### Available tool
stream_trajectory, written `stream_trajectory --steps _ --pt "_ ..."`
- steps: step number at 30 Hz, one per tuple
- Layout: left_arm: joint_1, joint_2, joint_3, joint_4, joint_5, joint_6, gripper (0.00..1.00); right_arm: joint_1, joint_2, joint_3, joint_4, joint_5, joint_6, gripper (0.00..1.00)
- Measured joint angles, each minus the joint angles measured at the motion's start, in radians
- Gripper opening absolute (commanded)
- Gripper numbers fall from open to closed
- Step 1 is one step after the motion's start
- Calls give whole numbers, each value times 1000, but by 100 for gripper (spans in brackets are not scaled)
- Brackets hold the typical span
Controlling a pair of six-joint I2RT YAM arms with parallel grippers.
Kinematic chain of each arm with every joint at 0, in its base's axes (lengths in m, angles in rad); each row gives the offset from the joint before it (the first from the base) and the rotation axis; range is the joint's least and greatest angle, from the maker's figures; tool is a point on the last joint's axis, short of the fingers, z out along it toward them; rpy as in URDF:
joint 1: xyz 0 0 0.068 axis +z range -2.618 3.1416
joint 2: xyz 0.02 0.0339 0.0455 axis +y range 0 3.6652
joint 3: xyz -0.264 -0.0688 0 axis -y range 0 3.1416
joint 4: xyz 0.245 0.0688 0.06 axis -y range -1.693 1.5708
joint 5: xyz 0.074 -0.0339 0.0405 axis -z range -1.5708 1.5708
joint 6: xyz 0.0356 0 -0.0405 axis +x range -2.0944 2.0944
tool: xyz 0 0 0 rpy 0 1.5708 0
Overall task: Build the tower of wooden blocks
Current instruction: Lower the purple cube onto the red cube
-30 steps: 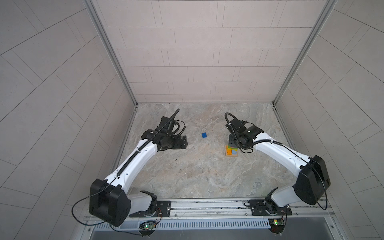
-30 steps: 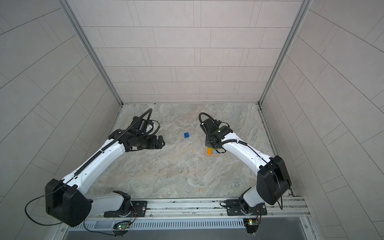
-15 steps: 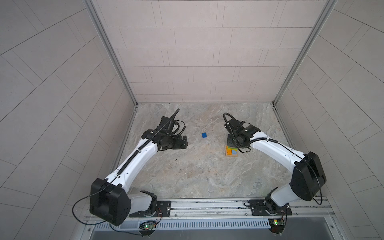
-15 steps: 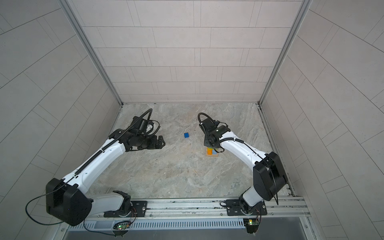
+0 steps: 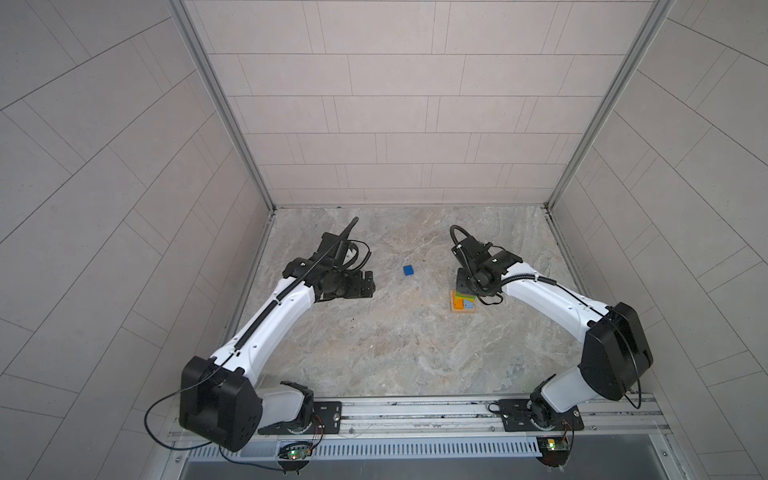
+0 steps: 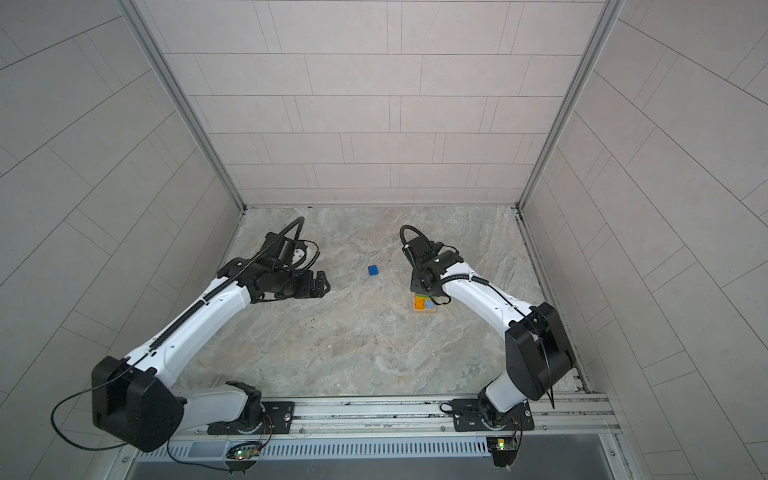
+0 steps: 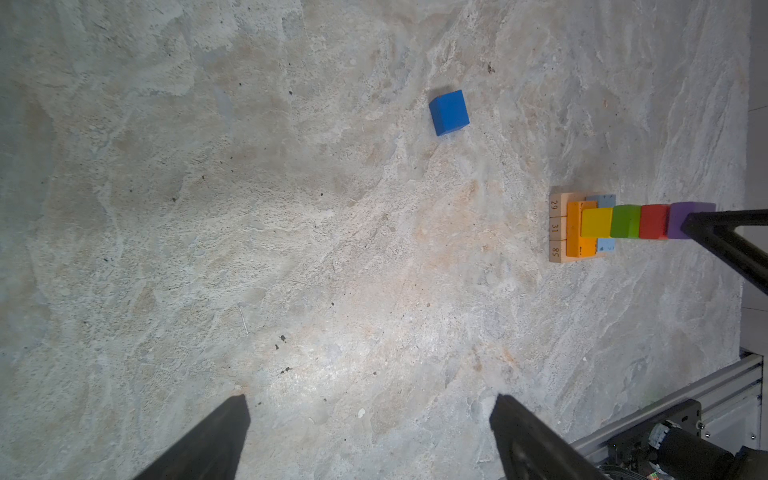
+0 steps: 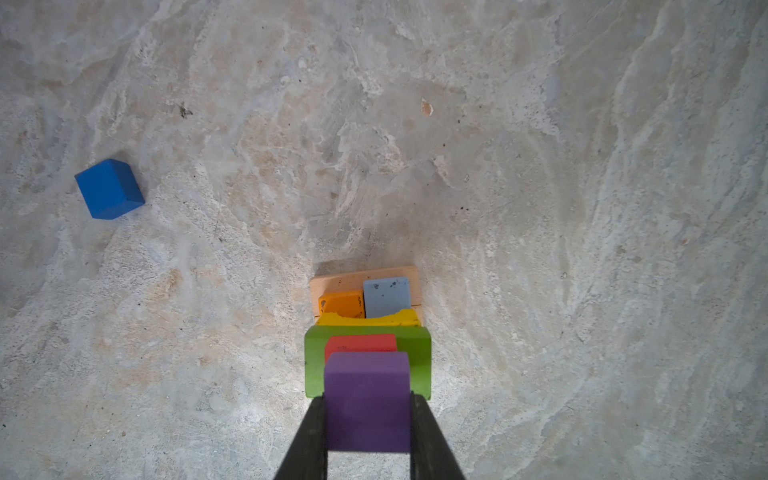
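Note:
The wood block tower point(image 5: 458, 304) point(image 6: 419, 304) stands right of centre in both top views. From the left wrist view its tan bars point(image 7: 557, 228) carry orange, yellow point(image 7: 596, 222), green and red blocks. The purple cube point(image 8: 368, 374) sits topmost against the red cube point(image 8: 361, 343), and my right gripper point(image 8: 368, 399) is shut on its two sides. Below show the green bar point(image 8: 417, 357), orange bar point(image 8: 343, 303) and light-blue bar point(image 8: 386, 297). A dark-blue cube point(image 5: 409, 270) point(image 7: 449, 112) point(image 8: 109, 189) lies alone on the floor. My left gripper point(image 5: 368, 284) point(image 7: 370, 409) hangs open and empty, left of that cube.
The stone floor is walled by tiled panels on three sides. A metal rail point(image 5: 415, 411) with both arm bases runs along the front edge. The right arm's black finger point(image 7: 727, 237) crosses the left wrist view beside the tower.
The right arm has shifted slightly over the tower, still shut on the purple cube. The left arm and the dark-blue cube have not moved.

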Motion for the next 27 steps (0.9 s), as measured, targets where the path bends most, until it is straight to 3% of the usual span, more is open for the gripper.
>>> stream_trajectory --steps 27 --pt "0 0 0 0 2 0 98 0 0 -11 15 -16 -11 26"
